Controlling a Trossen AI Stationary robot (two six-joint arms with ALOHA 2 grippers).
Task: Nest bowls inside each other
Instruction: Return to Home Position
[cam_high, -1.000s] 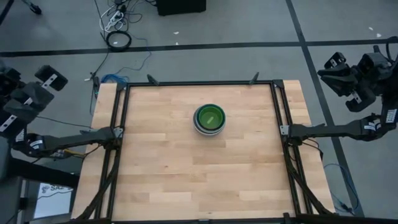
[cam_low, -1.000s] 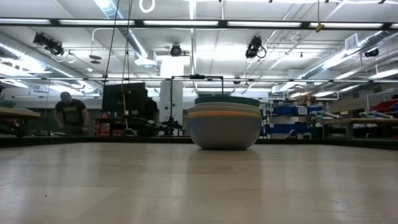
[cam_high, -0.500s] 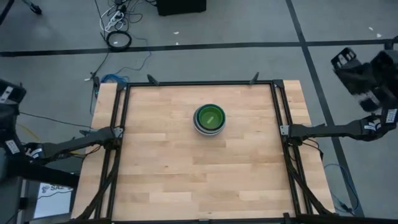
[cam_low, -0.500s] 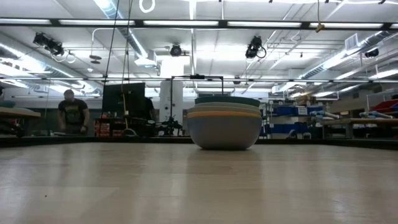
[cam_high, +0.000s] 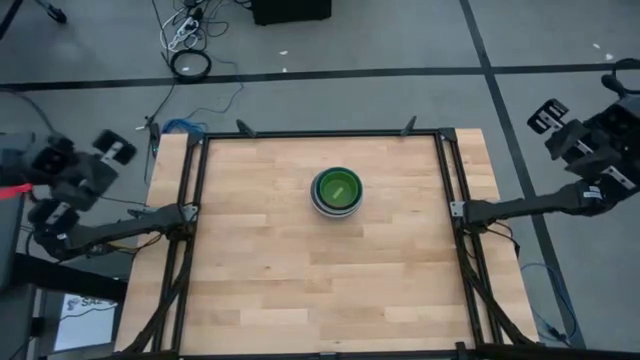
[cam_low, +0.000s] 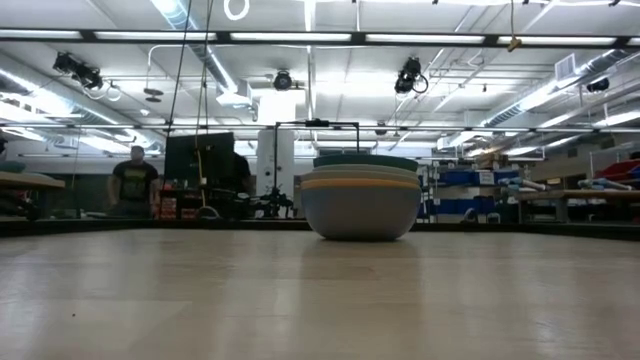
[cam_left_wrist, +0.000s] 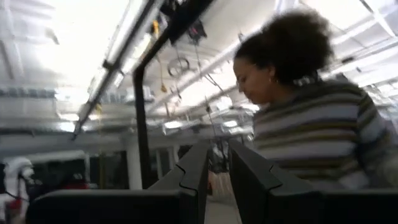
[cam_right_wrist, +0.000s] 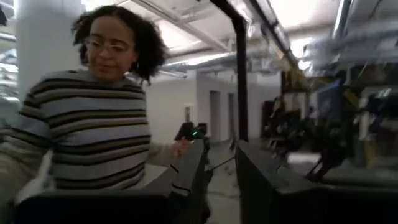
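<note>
The bowls (cam_high: 336, 190) stand nested in one stack a little beyond the table's middle. From above the lime green one shows innermost. In the low view the bowls (cam_low: 360, 200) show a grey outer wall resting on the wood, with orange, white and teal rims above it. My left gripper (cam_high: 105, 155) is raised off the table beyond its left edge. My right gripper (cam_high: 555, 120) is raised beyond its right edge. Each wrist view shows a narrow gap with nothing in it, both in my left gripper (cam_left_wrist: 219, 180) and in my right gripper (cam_right_wrist: 221, 180).
A black frame (cam_high: 320, 133) runs round the wooden table top (cam_high: 260, 270). A person in a striped sweater (cam_right_wrist: 93, 124) stands in the room past the grippers, and shows in the left wrist view (cam_left_wrist: 311, 118) as well. Cables (cam_high: 190, 60) lie on the floor behind the table.
My left gripper has swung out past the left side and come back, lower than before and nearer the table's left edge. My right gripper has turned and moved further out beyond the right edge. The bowls have not moved. A person far off in the low view has walked to the right.
</note>
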